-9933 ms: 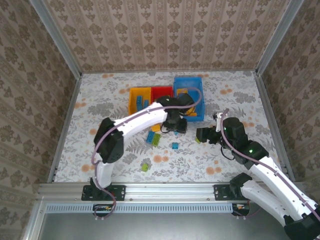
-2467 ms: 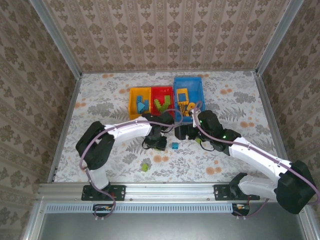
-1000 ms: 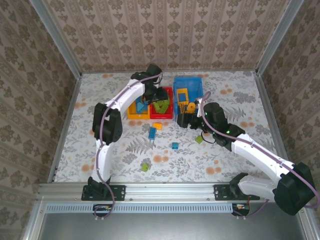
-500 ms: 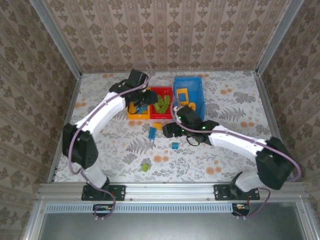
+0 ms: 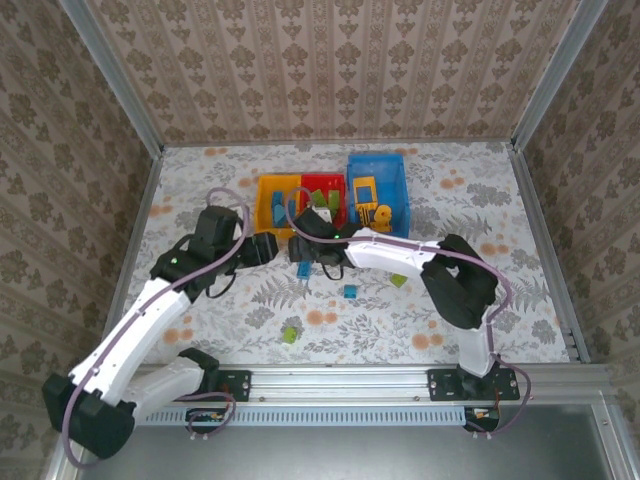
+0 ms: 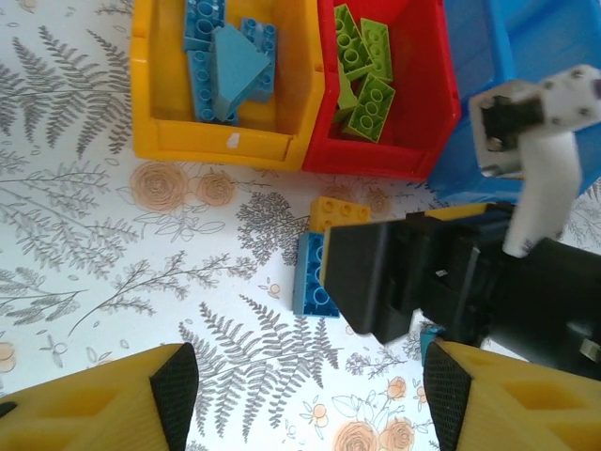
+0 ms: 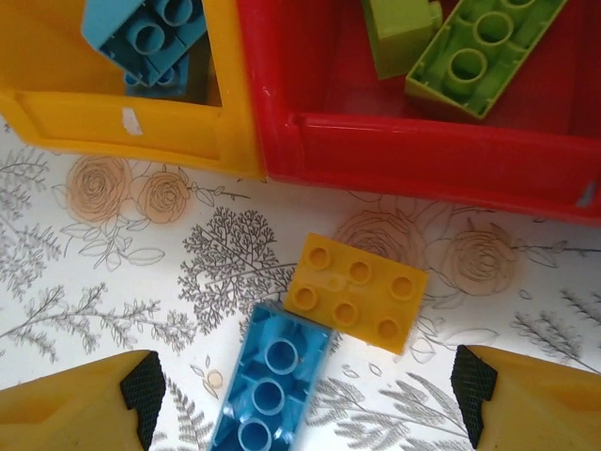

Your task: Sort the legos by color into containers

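Observation:
An orange brick (image 7: 355,291) and a blue brick (image 7: 268,385) lie touching on the table just in front of the yellow bin (image 7: 113,127) and the red bin (image 7: 423,150). My right gripper (image 7: 308,395) hangs open above these two bricks, with nothing in it. To the left, my left gripper (image 6: 310,399) is also open and empty, looking at the same blue brick (image 6: 313,272) and at the right gripper's black body (image 6: 441,282). Blue legos (image 6: 225,66) fill the yellow bin and green legos (image 6: 366,66) lie in the red bin. The blue bin (image 5: 392,170) holds orange-yellow pieces (image 5: 366,190).
Loose on the table are a small blue brick (image 5: 350,291), a green brick (image 5: 398,280) and another green brick (image 5: 289,335) nearer the front. The right arm (image 5: 400,255) stretches across the table's middle. Patterned walls close off three sides.
My left arm has pulled back from over the bins to the left and nearer, and its jaws have widened. The right gripper has slid left over the orange and blue bricks.

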Controlling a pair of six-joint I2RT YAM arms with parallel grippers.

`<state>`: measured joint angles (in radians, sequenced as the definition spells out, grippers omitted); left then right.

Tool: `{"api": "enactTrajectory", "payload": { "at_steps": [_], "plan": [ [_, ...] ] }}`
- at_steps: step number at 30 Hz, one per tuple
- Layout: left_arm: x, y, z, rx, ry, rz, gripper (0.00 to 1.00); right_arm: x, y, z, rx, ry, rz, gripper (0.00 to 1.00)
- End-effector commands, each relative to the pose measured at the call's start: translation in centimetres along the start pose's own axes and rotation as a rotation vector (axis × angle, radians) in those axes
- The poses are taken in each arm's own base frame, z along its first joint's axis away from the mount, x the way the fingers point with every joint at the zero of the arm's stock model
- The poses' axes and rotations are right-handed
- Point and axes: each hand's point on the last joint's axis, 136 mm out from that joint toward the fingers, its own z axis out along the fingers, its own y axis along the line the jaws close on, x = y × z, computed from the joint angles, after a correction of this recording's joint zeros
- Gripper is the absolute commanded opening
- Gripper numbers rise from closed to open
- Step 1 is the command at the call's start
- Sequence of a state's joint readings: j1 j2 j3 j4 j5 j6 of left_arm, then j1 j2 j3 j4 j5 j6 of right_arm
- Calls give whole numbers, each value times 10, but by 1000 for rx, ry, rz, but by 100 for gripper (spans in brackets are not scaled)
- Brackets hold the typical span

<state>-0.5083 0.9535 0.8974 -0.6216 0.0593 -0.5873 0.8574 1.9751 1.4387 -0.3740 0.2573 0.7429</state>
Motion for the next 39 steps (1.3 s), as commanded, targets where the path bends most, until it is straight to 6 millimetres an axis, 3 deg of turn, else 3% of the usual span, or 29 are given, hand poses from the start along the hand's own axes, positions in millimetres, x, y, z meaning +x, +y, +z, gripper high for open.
{"api": "enactTrajectory", "payload": {
  "at_steps": [1,11,19,26,32,36,39],
  "plan": [
    [9,12,-8,-17,0,12,68,1,-20,12,141,11,73,83],
    [19,19,-28,-19,-4,19,68,0,-22,41,215,41,102,84],
    [22,19,-33,-13,-6,12,68,6,-31,55,229,70,158,70],
    [21,17,-31,-1,-5,11,68,6,-25,62,210,76,173,65],
    [21,16,-29,3,-1,12,68,11,-27,58,215,95,188,63],
    [21,14,-28,15,2,16,68,7,-27,47,195,78,201,50],
    [16,7,-27,45,-8,24,68,-5,-20,28,160,35,181,43]
  ]
}}
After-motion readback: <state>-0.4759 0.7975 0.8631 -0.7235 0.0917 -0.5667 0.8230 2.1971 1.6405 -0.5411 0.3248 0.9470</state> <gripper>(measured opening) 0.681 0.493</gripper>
